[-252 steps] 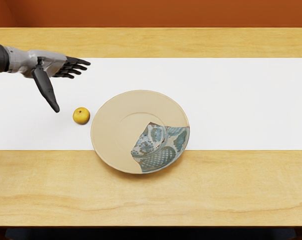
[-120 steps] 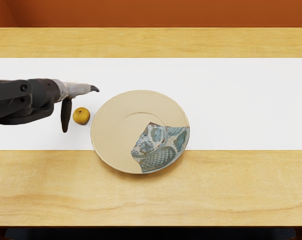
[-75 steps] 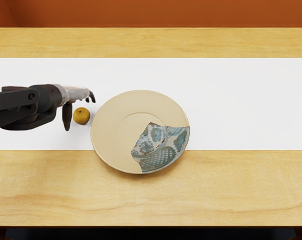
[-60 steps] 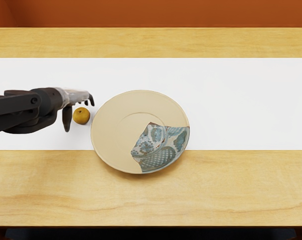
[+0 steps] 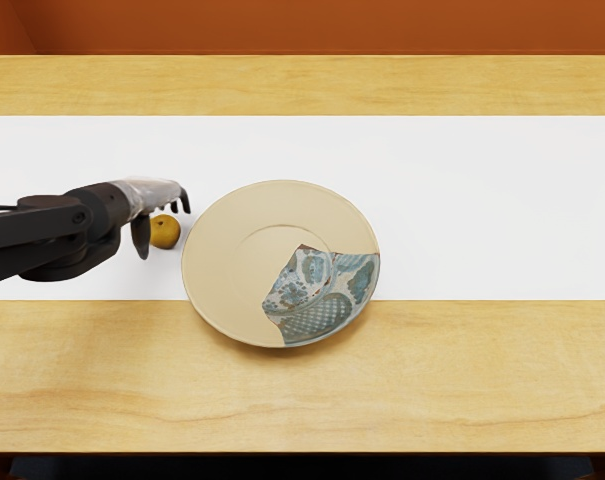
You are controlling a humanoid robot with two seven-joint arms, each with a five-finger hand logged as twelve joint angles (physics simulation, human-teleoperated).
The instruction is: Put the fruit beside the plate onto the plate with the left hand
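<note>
A small yellow-orange fruit (image 5: pixel 165 232) lies on the white runner just left of the beige plate (image 5: pixel 252 230), which has a blue-green patterned patch at its lower right. My left hand (image 5: pixel 160 213) comes in from the left edge and sits over the fruit. The fingers curl down behind the fruit's far side and the thumb hangs at its left side. The fruit still rests on the cloth, partly hidden by the hand. Whether the fingers touch it I cannot tell.
A white runner (image 5: pixel 482 200) crosses the wooden table (image 5: pixel 382 380) from left to right. The dark forearm (image 5: pixel 42 235) lies low over the runner at the left. An orange-brown wall runs behind the table's far edge.
The left hand has dropped from high at the back left to the fruit, turned, and curled its fingers down behind it. It has shifted slightly right in the last half second. The fruit has not moved.
</note>
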